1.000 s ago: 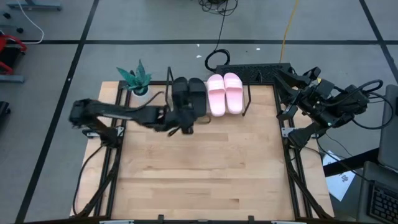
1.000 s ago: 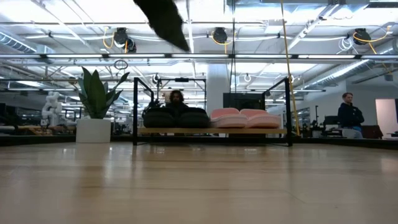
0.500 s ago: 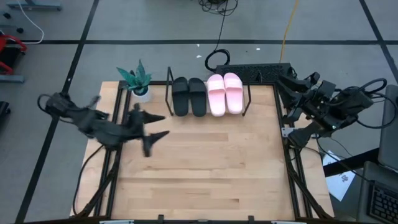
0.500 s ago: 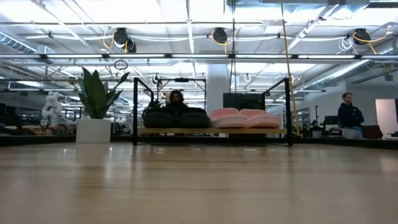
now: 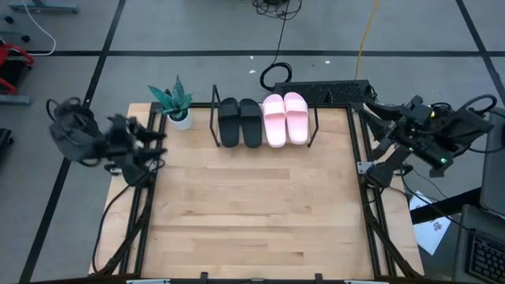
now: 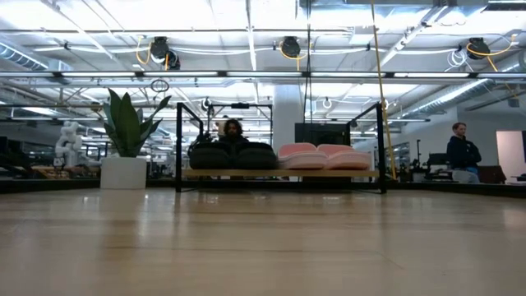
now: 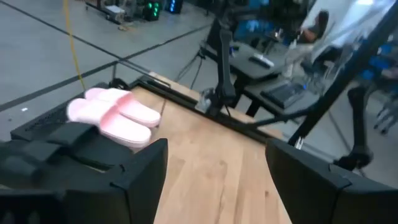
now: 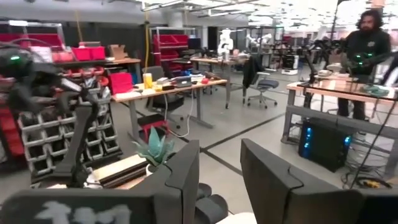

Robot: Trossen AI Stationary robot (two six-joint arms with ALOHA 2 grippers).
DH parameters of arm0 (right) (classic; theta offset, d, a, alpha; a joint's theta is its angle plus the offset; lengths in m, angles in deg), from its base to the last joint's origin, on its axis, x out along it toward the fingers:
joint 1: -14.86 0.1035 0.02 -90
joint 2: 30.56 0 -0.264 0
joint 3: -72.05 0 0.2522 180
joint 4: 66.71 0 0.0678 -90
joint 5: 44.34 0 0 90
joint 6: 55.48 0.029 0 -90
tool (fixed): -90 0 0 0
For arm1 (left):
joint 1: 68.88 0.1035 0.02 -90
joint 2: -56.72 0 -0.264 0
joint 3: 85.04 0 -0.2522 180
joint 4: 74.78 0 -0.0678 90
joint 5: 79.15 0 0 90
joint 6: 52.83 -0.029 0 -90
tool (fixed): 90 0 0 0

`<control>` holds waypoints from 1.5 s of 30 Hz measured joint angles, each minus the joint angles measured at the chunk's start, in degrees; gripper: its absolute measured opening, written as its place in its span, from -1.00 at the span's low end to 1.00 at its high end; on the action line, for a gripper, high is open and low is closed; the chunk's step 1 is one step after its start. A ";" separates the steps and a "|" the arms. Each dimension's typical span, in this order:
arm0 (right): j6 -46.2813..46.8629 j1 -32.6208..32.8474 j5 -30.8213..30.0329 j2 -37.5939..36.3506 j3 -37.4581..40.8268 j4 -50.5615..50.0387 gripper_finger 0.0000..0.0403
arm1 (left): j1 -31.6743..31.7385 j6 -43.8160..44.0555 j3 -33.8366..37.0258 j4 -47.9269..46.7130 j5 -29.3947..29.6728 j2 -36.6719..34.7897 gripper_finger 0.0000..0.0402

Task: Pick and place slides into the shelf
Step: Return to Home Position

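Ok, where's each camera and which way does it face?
High: overhead, straight down on the wooden table; both dark arms at sides.
Low: table level, facing the wire-framed wooden shelf; no arm.
Left wrist: past open left gripper to pale pink slide sandals.
Right wrist: past open right gripper to green potted plant.
High and low share the shelf.

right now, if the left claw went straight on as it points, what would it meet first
The left claw likely meets bare tabletop first, beside the pink slides; the right arm stands beyond. Depth unclear.

No text, label or number can be read anywhere. A printed sheet (image 5: 432, 229) at the high view's lower right is too small to make out
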 joint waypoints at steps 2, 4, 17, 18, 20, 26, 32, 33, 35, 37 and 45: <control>-1.34 0.95 0.05 -1.12 0.00 0.08 -0.46 | -0.41 0.69 0.00 -1.91 0.87 -3.13 0.36; -1.72 1.44 -0.06 -2.50 0.00 0.04 -0.46 | -0.48 -0.03 -0.02 -3.10 1.08 -6.35 0.36; 5.59 2.00 4.80 -16.01 14.86 -1.22 -0.46 | 4.03 3.48 1.13 -19.94 4.47 -22.31 0.36; 7.31 2.00 5.84 -17.30 17.23 -1.24 -0.46 | 4.87 3.17 2.10 -19.93 4.31 -22.94 0.36; 10.24 2.00 6.19 -19.51 21.51 -0.87 -0.46 | 6.62 3.54 4.90 -19.94 3.25 -23.87 0.36; 12.05 2.00 6.16 -23.40 31.10 7.80 -0.46 | 10.84 7.98 17.74 -14.49 0.50 -25.84 0.36; 1.32 1.99 11.78 -25.05 34.88 22.64 -0.46 | 11.02 2.59 33.40 4.36 -0.26 -29.04 0.36; -0.22 2.00 12.06 -25.25 35.03 23.97 -0.46 | 10.85 1.98 35.36 6.43 -0.15 -29.71 0.36; -1.33 2.00 12.13 -25.79 35.51 24.94 -0.46 | 10.51 1.40 38.89 10.58 0.20 -31.36 0.36; -1.35 2.00 12.18 -26.10 36.28 25.03 -0.46 | 10.18 -0.18 42.29 15.70 0.44 -33.22 0.36; 4.94 2.00 16.74 -26.93 43.92 25.59 -0.46 | 9.75 -5.60 55.82 35.87 -2.27 -36.85 0.36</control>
